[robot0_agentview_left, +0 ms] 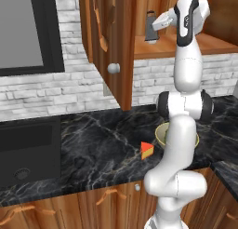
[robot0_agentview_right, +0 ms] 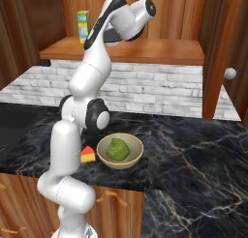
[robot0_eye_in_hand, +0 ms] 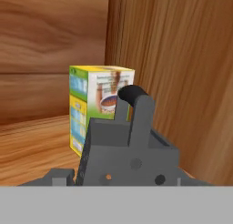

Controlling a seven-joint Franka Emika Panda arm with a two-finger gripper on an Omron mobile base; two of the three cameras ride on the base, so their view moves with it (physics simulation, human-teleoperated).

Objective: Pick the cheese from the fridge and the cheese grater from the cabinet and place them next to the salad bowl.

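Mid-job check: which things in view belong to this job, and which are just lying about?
Job: grey metal cheese grater with dark handle; orange-yellow cheese wedge with red rind; beige salad bowl of lettuce; brown wooden cabinet; gripper.
Lying about: yellow-green carton box; dark sink.

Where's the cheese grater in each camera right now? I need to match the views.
Left base view: cheese grater stands on the cabinet shelf, upper middle, just left of the hand.
Right base view: I can't make it out; the arm covers that part of the shelf.
Hand view: large at lower centre, close to the camera.
Shared landmark: the yellow-green box behind it.
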